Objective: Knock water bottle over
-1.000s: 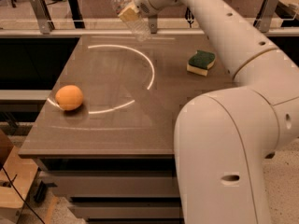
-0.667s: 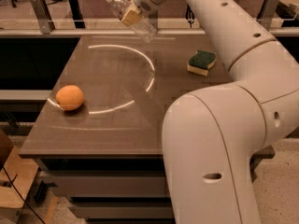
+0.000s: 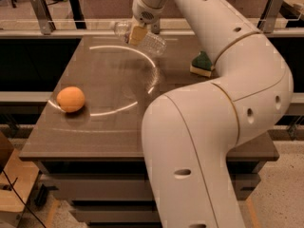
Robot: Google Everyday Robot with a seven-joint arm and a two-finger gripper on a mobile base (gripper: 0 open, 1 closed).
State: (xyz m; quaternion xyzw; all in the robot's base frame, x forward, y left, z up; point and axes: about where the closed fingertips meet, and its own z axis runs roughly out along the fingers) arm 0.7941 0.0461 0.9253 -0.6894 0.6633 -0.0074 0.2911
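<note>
The water bottle (image 3: 151,42) is a clear ribbed plastic bottle. It is tilted in the air near the far edge of the brown table (image 3: 95,137), with its cap end to the upper left and its body down to the right. My gripper (image 3: 137,33) is right over the bottle's middle and touches it, with the arm reaching in from the right. An orange (image 3: 71,99) sits on the table's left side, well away from the gripper.
A green and yellow sponge (image 3: 202,64) lies at the table's back right. My large white arm (image 3: 218,127) covers the right half of the table. A rail (image 3: 71,26) and dark furniture stand beyond the far edge.
The bottle has gone from hanging up high at the far edge to tilting lower above the tabletop. The gripper has come down and slightly right with it.
</note>
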